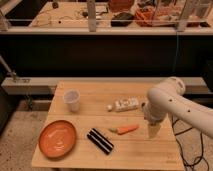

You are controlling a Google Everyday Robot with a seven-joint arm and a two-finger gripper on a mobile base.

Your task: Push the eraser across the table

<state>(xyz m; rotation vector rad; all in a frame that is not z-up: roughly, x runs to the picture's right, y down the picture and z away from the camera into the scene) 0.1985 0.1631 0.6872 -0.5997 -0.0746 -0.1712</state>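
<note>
The eraser point(100, 140), a long flat black block with a pale stripe, lies at an angle on the pale wooden table point(95, 92), front of centre. My gripper point(152, 131) hangs from the white arm point(167, 102) and points down at the table's right side. It is to the right of the eraser, apart from it, with an orange carrot point(125, 129) lying between them.
An orange plate point(57, 138) sits at the front left and a white cup point(72, 100) at the back left. A white tube-like object point(123, 105) lies behind the carrot. A low wall and a railing stand behind the table. The blue block is hidden by the arm.
</note>
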